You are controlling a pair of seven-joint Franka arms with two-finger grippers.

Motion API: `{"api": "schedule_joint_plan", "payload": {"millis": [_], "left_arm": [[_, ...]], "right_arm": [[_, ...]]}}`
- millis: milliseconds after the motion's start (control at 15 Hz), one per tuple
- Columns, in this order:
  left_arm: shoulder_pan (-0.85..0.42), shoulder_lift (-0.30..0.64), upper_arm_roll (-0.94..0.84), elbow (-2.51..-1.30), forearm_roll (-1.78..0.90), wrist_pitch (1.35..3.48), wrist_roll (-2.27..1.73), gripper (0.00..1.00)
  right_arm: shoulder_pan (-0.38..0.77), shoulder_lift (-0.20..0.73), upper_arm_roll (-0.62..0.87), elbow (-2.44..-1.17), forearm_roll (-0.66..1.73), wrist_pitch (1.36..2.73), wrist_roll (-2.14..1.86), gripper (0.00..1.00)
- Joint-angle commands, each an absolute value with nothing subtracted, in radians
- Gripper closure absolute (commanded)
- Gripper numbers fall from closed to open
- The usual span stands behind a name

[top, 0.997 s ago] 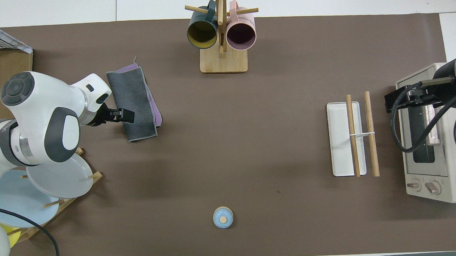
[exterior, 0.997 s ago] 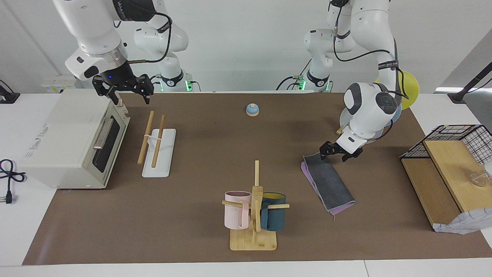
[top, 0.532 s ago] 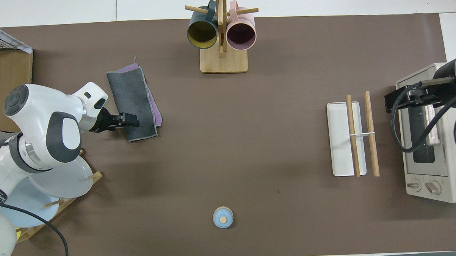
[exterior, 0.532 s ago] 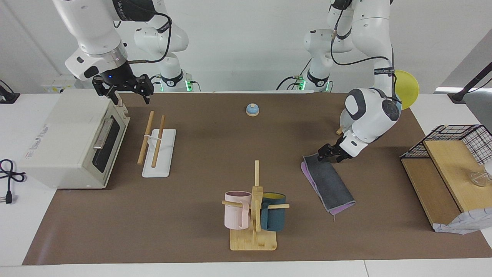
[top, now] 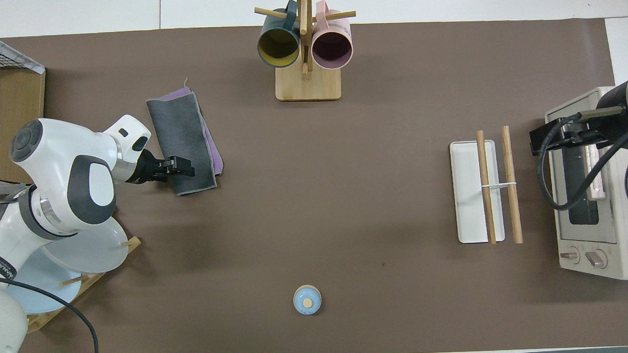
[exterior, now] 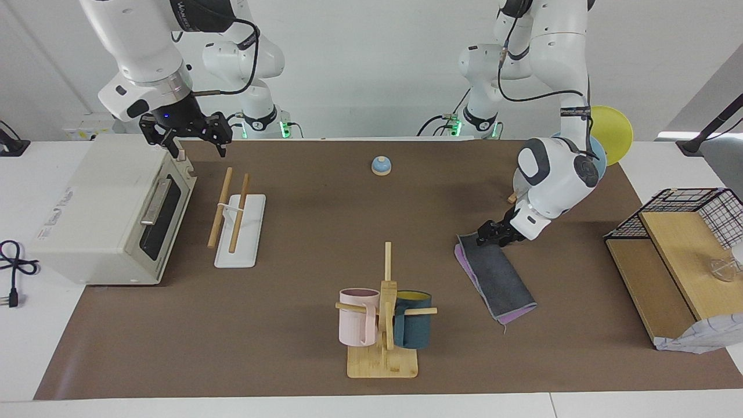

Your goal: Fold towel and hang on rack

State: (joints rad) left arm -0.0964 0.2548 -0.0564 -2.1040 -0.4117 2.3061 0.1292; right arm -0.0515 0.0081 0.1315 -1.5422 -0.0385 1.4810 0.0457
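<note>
since the towel [exterior: 495, 277] is already folded into a long strip, dark grey face up with a purple edge showing, what matters is how it lies. it rests flat on the surface toward my left arm's end, its long axis running slantwise away from the robots. my left claw [exterior: 489, 237] is down at the strip's end nearest the robots, right at the short edge. i cannot tell whether its fingers have gripped the cloth or only bracket it.

the rack [exterior: 237, 217] sits well apart, toward my right arm's end, beside the toaster oven [exterior: 104, 212], its two rods lengthwise along a white base. my right claw [exterior: 184, 139] waits released in the air over the oven's corner. the left arm is clearly the nearer to the towel, so i judge the pickup is its job.
</note>
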Motion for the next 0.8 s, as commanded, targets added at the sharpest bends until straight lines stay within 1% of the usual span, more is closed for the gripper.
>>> {"api": "schedule_joint_plan", "payload": {"millis": [0,66,133,266,332,598,731], "left_arm": [[-0.101,0.25,-0.057,-2.137,-0.433,2.353,0.147,0.27],[-0.101,0.25,-0.057,-2.138,-0.433,2.353,0.146,0.28],[-0.101,0.25,-0.057,-2.138,-0.433,2.355,0.146,0.35],[-0.101,0.253,-0.057,-2.138,-0.433,2.359,0.144,0.41],[-0.101,0.253,-0.057,-2.138,-0.433,2.362,0.141,0.46],[-0.1,0.255,-0.057,-2.14,-0.445,2.362,0.14,0.68],[-0.098,0.255,-0.057,-2.14,-0.445,2.362,0.14,0.84]], "right_arm": [[-0.064,0.002,0.135,-1.546,-0.014,1.47,0.028,0.0],[-0.064,0.002,0.135,-1.546,-0.014,1.47,0.028,0.0],[-0.064,0.002,0.135,-1.546,-0.014,1.47,0.028,0.0],[-0.064,0.002,0.133,-1.546,-0.014,1.47,0.028,0.0],[-0.064,0.002,0.135,-1.546,-0.014,1.47,0.028,0.0],[-0.064,0.002,0.133,-1.546,-0.014,1.47,0.028,0.0],[-0.064,0.002,0.135,-1.546,-0.014,1.47,0.028,0.0]]}}
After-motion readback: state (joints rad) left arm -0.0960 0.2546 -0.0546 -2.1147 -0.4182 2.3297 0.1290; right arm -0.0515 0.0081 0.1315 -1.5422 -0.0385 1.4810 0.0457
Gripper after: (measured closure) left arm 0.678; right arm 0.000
